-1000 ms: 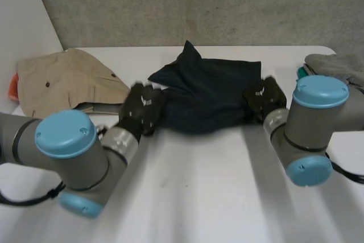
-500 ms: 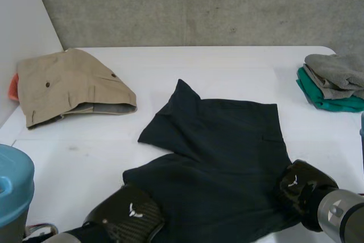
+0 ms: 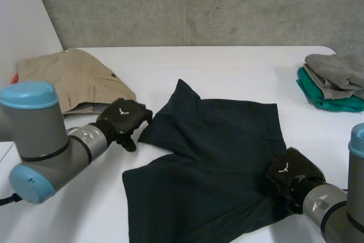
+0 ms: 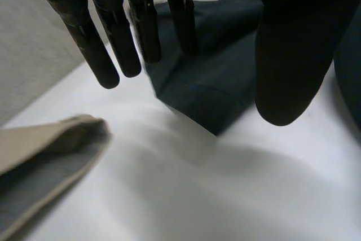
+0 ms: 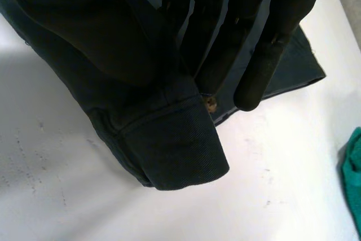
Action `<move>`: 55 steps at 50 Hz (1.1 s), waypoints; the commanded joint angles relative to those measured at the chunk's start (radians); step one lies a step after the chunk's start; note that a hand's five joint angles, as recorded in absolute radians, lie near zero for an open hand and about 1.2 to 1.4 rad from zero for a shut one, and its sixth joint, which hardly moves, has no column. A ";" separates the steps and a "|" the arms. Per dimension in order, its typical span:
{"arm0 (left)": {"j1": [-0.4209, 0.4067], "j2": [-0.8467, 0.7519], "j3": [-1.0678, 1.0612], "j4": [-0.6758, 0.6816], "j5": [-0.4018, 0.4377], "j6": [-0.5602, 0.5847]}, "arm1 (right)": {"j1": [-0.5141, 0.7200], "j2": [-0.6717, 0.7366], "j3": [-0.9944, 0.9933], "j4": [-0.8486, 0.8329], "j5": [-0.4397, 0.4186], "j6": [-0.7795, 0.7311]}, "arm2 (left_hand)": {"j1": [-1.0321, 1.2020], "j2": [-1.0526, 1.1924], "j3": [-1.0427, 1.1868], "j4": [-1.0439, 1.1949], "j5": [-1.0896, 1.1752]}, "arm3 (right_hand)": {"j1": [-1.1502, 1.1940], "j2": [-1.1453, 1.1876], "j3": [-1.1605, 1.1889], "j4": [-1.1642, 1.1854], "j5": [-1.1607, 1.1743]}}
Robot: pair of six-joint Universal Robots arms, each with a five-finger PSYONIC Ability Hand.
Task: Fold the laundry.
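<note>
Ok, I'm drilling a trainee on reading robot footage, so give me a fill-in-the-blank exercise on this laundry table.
1. The right hand pinches the dark blue shorts by their ___.
2. The left hand, fingers straight, holds ___.
3. The grey garment lies on a ___ one.
4. The folded tan garment lies nearest the ___ hand.
Missing words: waistband; nothing; green; left.

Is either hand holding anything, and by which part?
The right hand pinches the dark shorts at the waistband corner by the button; the left hand is open, holding nothing.
</note>
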 commanded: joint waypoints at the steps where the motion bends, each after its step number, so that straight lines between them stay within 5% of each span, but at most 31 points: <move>1: 0.003 -0.140 0.096 0.011 0.061 -0.003 | 0.001 0.047 0.001 -0.024 0.002 0.012 | 0.103 0.102 0.100 0.094 0.094 | 0.288 0.204 0.201 0.196 0.191; 11: -0.029 -0.206 0.127 0.103 0.050 0.000 | 0.004 0.053 0.007 -0.041 0.005 0.014 | 0.270 0.269 0.267 0.261 0.261 | 0.288 0.204 0.201 0.196 0.191; 18: -0.054 -0.215 0.140 0.197 -0.008 0.001 | 0.004 0.065 0.009 -0.049 0.005 0.018 | 0.874 0.873 0.871 0.866 0.865 | 0.288 0.204 0.201 0.196 0.191; 27: -0.109 -0.194 0.122 0.235 -0.190 0.012 | 0.004 0.065 0.009 -0.049 0.005 0.029 | 0.875 0.873 0.871 0.866 0.865 | 0.288 0.204 0.201 0.196 0.191; 42: -0.129 0.059 -0.094 0.194 -0.408 0.254 | 0.004 0.065 0.012 -0.063 0.005 0.029 | 0.875 0.873 0.871 0.866 0.865 | 0.288 0.204 0.201 0.196 0.191; 50: -0.196 0.046 -0.107 0.192 -0.450 0.262 | 0.004 0.064 0.010 -0.064 0.007 0.046 | 0.875 0.873 0.871 0.866 0.865 | 0.288 0.204 0.201 0.196 0.191; 52: -0.199 0.039 -0.105 0.192 -0.450 0.260 | 0.002 0.061 0.010 -0.064 0.007 0.050 | 0.595 0.594 0.592 0.586 0.586 | 0.288 0.204 0.201 0.196 0.191; 54: -0.205 0.044 -0.108 0.194 -0.453 0.254 | 0.001 0.056 0.010 -0.064 0.007 0.050 | -0.043 -0.044 -0.046 -0.052 -0.052 | 0.288 0.204 0.201 0.196 0.191; 55: -0.205 0.050 -0.108 0.194 -0.454 0.250 | -0.002 0.053 0.009 -0.064 0.007 0.052 | -0.067 -0.068 -0.070 -0.076 -0.076 | 0.288 0.204 0.201 0.196 0.191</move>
